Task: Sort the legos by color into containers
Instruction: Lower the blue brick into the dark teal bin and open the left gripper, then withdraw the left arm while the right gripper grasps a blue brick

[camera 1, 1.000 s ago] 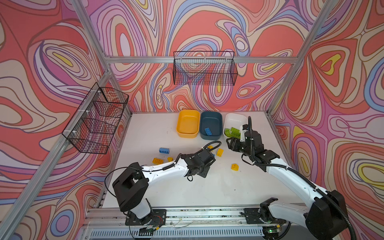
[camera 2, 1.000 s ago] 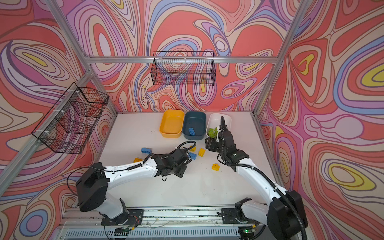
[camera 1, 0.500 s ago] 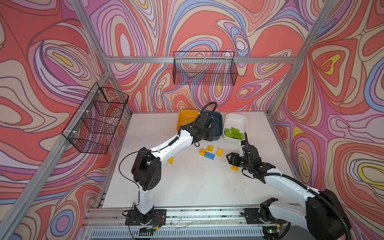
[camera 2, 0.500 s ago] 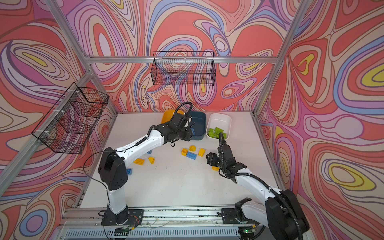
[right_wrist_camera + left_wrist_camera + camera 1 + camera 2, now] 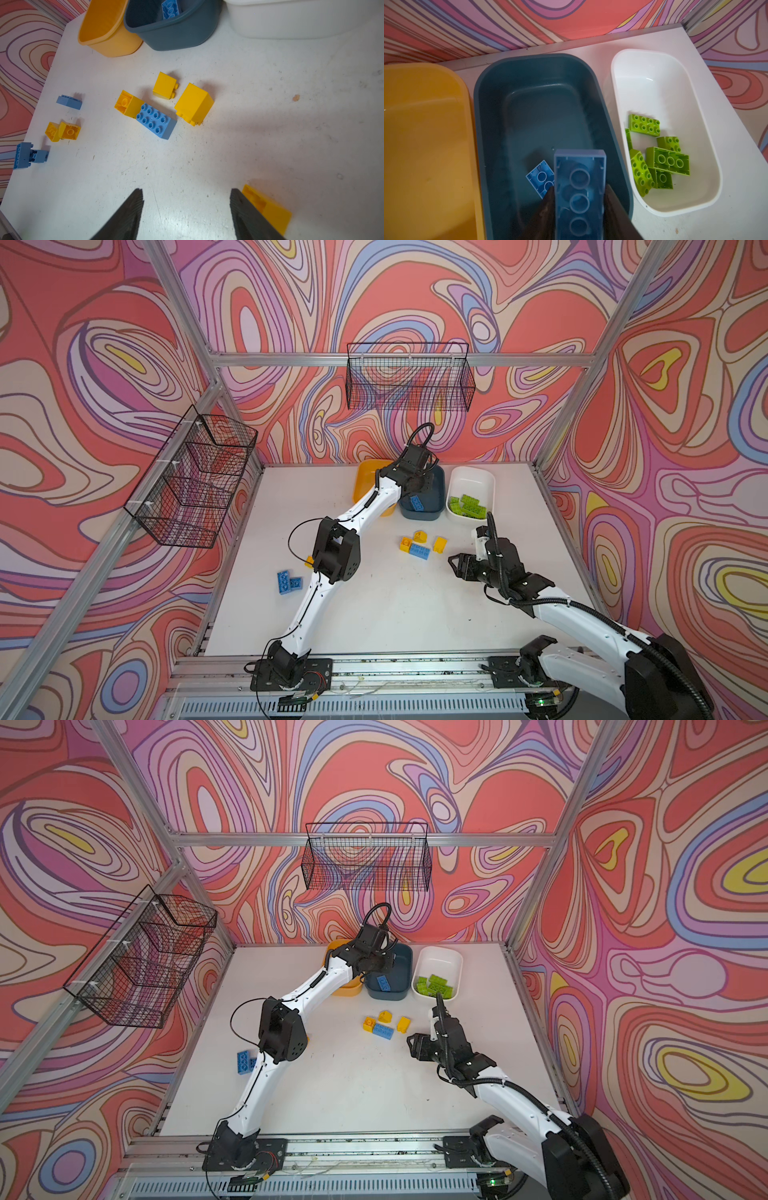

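Pincer on left arm (image 5: 579, 188) tight around blue brick (image 5: 579, 166) over teal tub (image 5: 542, 93); right pincer (image 5: 186, 191) spread, empty.

The left arm (image 5: 365, 510) reached to the far middle, its pincer (image 5: 580, 187) tipped downward with a blue brick (image 5: 579, 166) between its fingers, grip unclear. The right arm (image 5: 582, 614) crouched low at the right, its pincer (image 5: 187, 190) spread apart and empty.
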You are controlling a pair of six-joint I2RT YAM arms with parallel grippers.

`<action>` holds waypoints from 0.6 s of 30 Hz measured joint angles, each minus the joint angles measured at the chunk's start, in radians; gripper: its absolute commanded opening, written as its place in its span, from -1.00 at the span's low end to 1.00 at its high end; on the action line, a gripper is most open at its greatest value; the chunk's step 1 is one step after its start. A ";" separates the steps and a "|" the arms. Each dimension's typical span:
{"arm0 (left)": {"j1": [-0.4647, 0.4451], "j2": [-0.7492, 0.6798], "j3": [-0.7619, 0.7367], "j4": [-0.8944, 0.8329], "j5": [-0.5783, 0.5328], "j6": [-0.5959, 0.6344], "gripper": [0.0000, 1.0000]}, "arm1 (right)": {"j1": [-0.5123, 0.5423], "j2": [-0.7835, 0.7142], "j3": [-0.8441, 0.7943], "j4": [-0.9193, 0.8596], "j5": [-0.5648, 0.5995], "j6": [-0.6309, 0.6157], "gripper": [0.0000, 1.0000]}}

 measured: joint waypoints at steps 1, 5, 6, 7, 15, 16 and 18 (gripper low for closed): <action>0.003 0.008 0.000 0.000 0.004 -0.003 -0.02 | 0.002 0.003 0.001 -0.002 -0.006 -0.006 0.39; 0.016 0.017 0.000 0.001 0.019 -0.011 0.48 | 0.010 0.035 0.021 -0.007 -0.039 -0.029 0.40; 0.016 0.017 0.000 0.001 0.019 -0.015 0.53 | 0.014 0.046 0.031 -0.008 -0.048 -0.035 0.41; 0.016 0.017 0.000 0.002 0.019 -0.017 0.55 | 0.019 0.058 0.041 -0.007 -0.056 -0.042 0.41; 0.014 -0.206 -0.322 0.072 -0.002 -0.018 0.64 | 0.051 0.248 0.187 -0.008 -0.103 -0.104 0.46; 0.014 -0.272 -0.395 0.089 -0.008 -0.019 0.64 | 0.053 0.287 0.216 -0.009 -0.113 -0.114 0.47; 0.014 -0.400 -0.512 0.119 -0.017 -0.025 0.64 | 0.056 0.359 0.271 -0.019 -0.127 -0.131 0.47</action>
